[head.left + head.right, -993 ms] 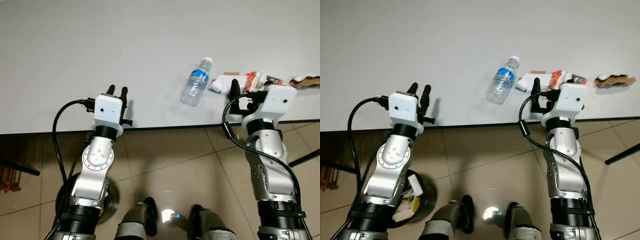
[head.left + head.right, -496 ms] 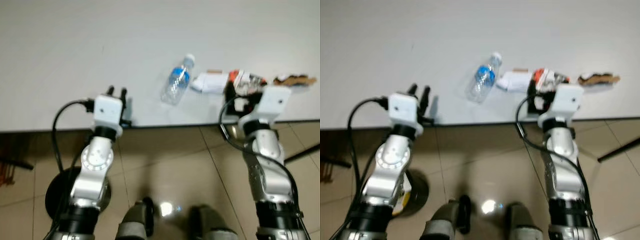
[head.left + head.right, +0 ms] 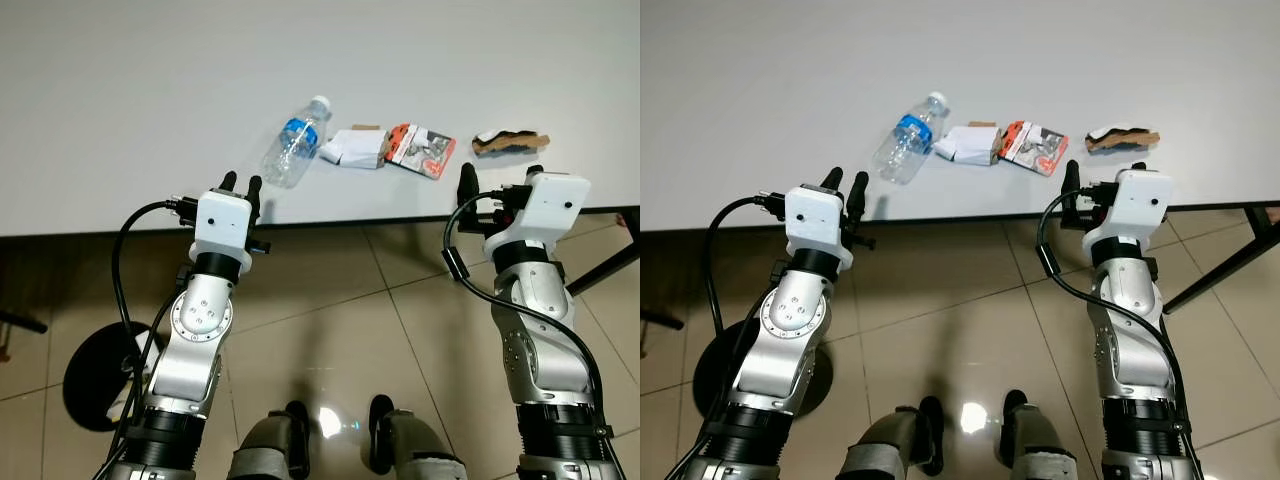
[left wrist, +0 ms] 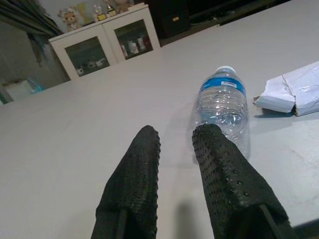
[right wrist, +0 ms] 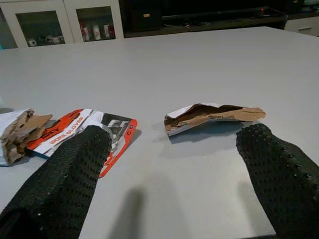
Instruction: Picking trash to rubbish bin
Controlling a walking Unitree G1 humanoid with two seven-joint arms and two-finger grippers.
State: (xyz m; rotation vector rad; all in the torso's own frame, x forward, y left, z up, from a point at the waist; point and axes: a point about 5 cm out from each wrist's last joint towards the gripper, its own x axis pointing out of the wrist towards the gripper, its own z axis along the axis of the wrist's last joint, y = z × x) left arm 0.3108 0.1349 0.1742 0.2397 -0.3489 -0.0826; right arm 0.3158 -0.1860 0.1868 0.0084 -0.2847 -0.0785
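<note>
A clear plastic bottle [image 3: 295, 153] with a blue label lies on the pale table [image 3: 130, 100]. To its right lie a crumpled white paper [image 3: 352, 148], a red and white glove packet [image 3: 420, 150] and a torn brown cardboard scrap [image 3: 510, 143]. My left gripper [image 3: 241, 183] hovers at the table's front edge just short of the bottle [image 4: 223, 107], open by a narrow gap and holding nothing. My right gripper [image 3: 500, 176] stands wide open at the edge, facing the cardboard scrap [image 5: 212, 117], with the packet [image 5: 94, 130] off to one side.
A black round bin [image 3: 95, 385] stands on the tiled floor below my left arm. A dark table leg [image 3: 605, 275] slants at the right. White glass-door cabinets [image 4: 107, 42] stand beyond the table's far side.
The whole picture has shifted, so the camera moved: the trash now lies further left in view. My right gripper now faces the cardboard scrap instead of the glove packet. Both arms keep their pose.
</note>
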